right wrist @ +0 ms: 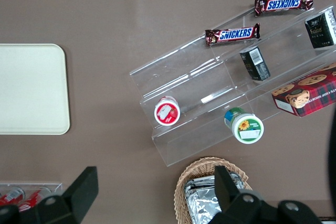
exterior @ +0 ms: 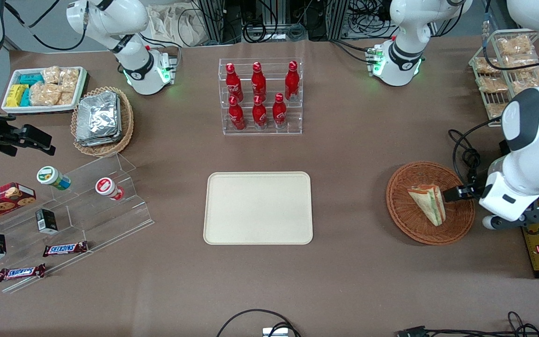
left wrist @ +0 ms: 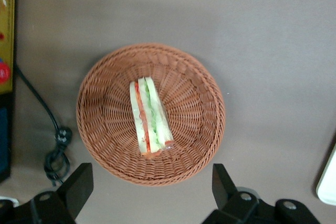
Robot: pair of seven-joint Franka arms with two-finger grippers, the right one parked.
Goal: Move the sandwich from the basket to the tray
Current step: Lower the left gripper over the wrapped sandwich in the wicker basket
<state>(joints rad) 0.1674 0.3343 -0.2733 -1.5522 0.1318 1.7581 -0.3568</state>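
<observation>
The sandwich [exterior: 428,203], a wrapped wedge with green and orange-red layers, lies in the round reddish-brown basket [exterior: 403,217] toward the working arm's end of the table. In the left wrist view the sandwich [left wrist: 149,116] lies near the middle of the basket [left wrist: 105,129]. My left gripper [exterior: 456,193] hovers above the basket's rim on the working arm's side. It is open and empty [left wrist: 151,190], with the fingers [left wrist: 79,187] wide apart. The cream tray [exterior: 258,208] lies bare at the table's middle; its corner shows in the left wrist view [left wrist: 328,182].
A clear rack of red bottles [exterior: 260,96] stands farther from the camera than the tray. A black cable [exterior: 466,154] coils beside the basket. A wire rack of snacks [exterior: 508,65] stands at the working arm's end. Toward the parked arm's end are an acrylic shelf [exterior: 87,206] and foil packets [exterior: 102,119].
</observation>
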